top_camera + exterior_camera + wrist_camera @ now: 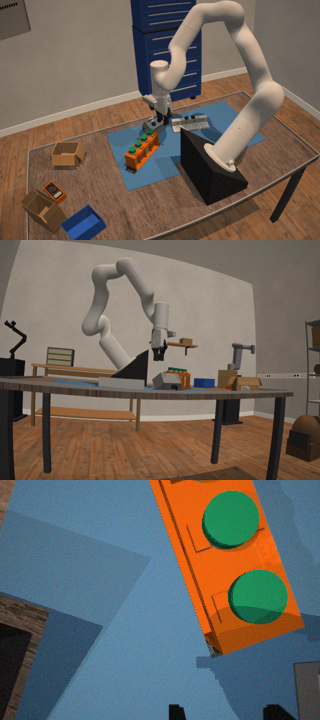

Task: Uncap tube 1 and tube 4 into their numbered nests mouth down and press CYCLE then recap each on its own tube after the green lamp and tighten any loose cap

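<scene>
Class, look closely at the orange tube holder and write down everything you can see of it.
The tube holder is a long, upright block, bright orange and plastic-looking. Its side has window-like openings. Four round green caps stand in a row along its top. A dark foot shows at one end. It sits on the blue mat, near the grey key housing. The jaws are clear of it.
</scene>
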You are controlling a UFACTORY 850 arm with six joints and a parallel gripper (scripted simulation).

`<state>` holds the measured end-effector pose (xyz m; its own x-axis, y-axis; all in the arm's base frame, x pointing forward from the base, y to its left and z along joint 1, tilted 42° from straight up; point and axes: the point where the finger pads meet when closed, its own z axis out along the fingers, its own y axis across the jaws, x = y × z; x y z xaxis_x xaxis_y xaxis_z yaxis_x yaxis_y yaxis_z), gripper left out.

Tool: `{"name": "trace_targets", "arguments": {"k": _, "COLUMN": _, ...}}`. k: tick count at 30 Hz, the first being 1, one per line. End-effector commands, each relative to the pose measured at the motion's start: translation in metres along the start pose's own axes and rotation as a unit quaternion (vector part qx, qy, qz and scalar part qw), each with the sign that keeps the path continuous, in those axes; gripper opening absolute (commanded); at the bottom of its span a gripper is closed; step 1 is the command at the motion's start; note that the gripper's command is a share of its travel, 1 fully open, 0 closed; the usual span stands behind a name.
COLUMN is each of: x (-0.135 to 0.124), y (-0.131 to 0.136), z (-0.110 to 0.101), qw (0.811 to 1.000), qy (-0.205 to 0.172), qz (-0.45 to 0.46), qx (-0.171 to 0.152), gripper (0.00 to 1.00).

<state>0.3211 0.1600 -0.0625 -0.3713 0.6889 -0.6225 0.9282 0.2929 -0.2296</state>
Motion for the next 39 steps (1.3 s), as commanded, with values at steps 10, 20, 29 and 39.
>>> {"name": "trace_targets", "arguments": {"k": 10, "x": 0.081, "y": -0.007, "z": 0.000, "qw": 0.975, "qy": -0.003, "qz": 0.222, "qx": -0.012, "gripper": 0.46}}
{"name": "trace_targets", "arguments": {"k": 20, "x": 0.148, "y": -0.014, "z": 0.001, "qw": 0.975, "qy": -0.003, "qz": 0.222, "qx": -0.012, "gripper": 0.46}}
{"name": "trace_targets", "arguments": {"k": 29, "x": 0.206, "y": -0.020, "z": 0.002, "qw": 0.975, "qy": -0.003, "qz": 0.222, "qx": -0.012, "gripper": 0.46}}
{"name": "trace_targets", "arguments": {"k": 39, "x": 0.218, "y": -0.021, "z": 0.011, "qw": 0.975, "qy": -0.003, "qz": 0.222, "qx": -0.012, "gripper": 0.46}}
